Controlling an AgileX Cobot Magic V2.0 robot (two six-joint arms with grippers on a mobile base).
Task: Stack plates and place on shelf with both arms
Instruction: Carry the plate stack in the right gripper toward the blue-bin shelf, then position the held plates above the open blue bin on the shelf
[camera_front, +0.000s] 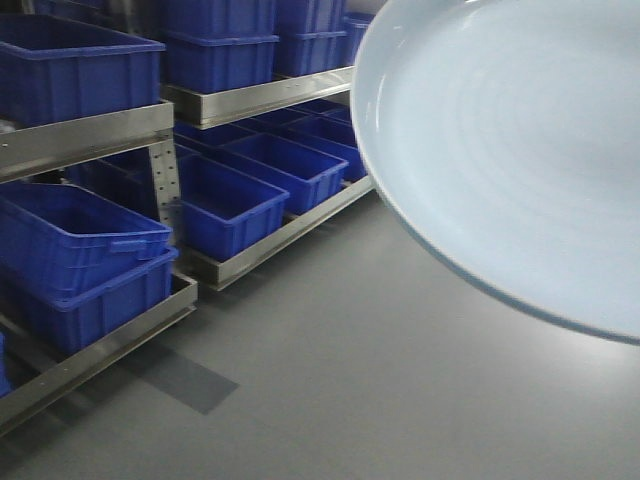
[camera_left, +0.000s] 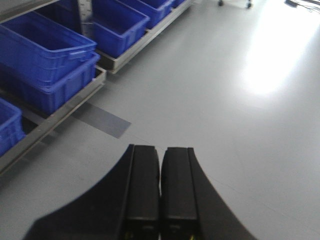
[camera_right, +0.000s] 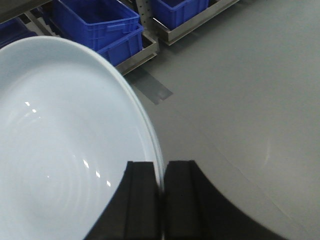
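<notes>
steel shelf (camera_front: 80, 138) with blue bins (camera_front: 80, 240) is off to the left. left gripper (camera_left: 160, 195) is pinched closed on nothing, just grey floor (camera_left: 225, 125) under it. the only plate (camera_front: 520, 150) i can see hangs in the air on the right. its rim is clamped in the right gripper (camera_right: 162, 200), and the dish spreads leftward from there, toward the shelf. so the right arm's nearer.

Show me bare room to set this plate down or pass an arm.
Bare: the smooth grey floor, from the bottom rail of the steel shelf rack rightwards, beneath the pale round plate in the right end effector. Crowded: both rack tiers, packed with blue plastic crates side by side.
</notes>
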